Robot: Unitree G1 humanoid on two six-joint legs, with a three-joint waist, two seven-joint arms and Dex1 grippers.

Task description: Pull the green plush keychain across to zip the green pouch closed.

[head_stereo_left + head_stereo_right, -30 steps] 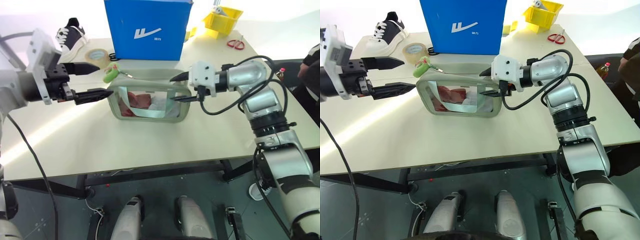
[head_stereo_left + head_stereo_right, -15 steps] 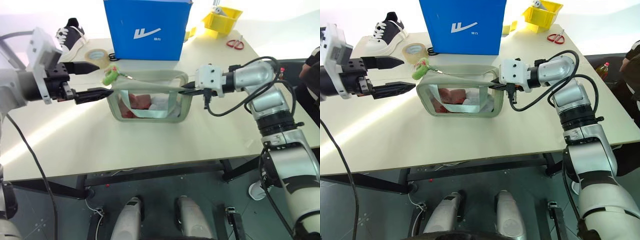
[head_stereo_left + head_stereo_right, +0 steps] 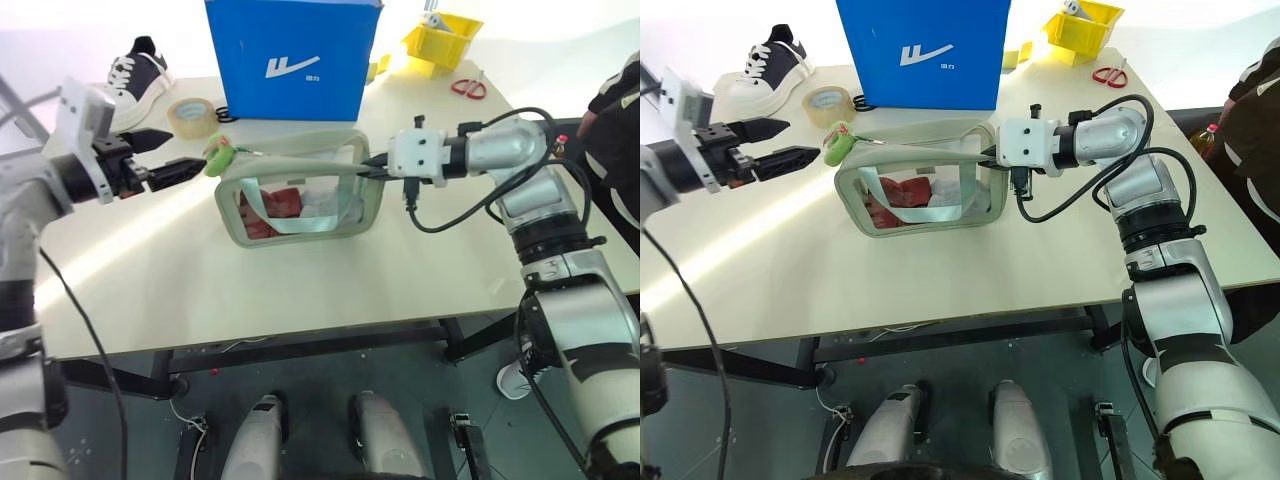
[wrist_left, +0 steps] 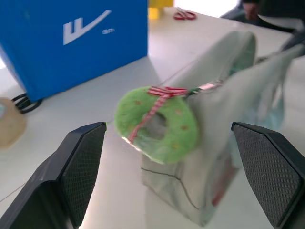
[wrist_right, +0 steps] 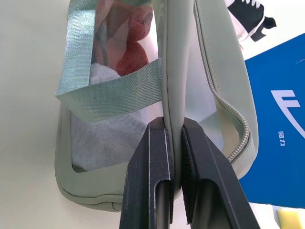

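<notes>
The blue box (image 3: 292,58) at the back of the worktop (image 3: 300,280) bears a white slanted logo mark, two joined strokes like a stylised W, on its front face. Beside the mark sit two tiny white characters, too small to read. No other text can be read.

Pale table (image 3: 300,280) on black frame over dark floor (image 3: 330,380).

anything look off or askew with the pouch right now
Nothing is spilled or damaged. The green pouch sits slightly pulled up at its right end, where the right gripper pinches its edge. Its zipper gapes open, and the green plush keychain dangles at the left end.
</notes>
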